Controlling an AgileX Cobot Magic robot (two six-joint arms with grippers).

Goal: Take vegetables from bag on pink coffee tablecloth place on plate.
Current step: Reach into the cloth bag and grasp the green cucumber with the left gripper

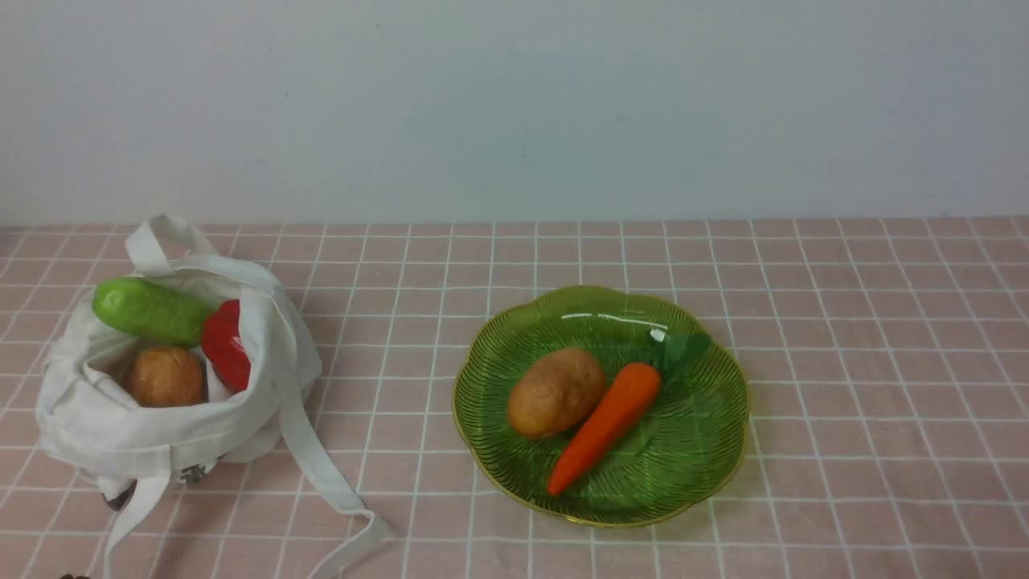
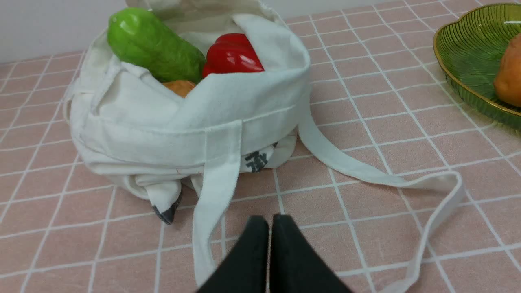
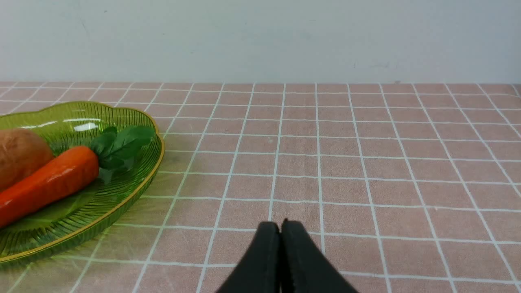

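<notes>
The white bag sits at the left on the pink tablecloth. In it lie a green cucumber, a red pepper and a brown potato. The green plate at centre holds another potato and an orange carrot. Neither gripper shows in the front view. My left gripper is shut and empty, low over the cloth in front of the bag. My right gripper is shut and empty over the cloth, beside the plate.
The bag's long strap trails over the cloth toward the front, and loops near my left gripper. A plain pale wall rises behind the table.
</notes>
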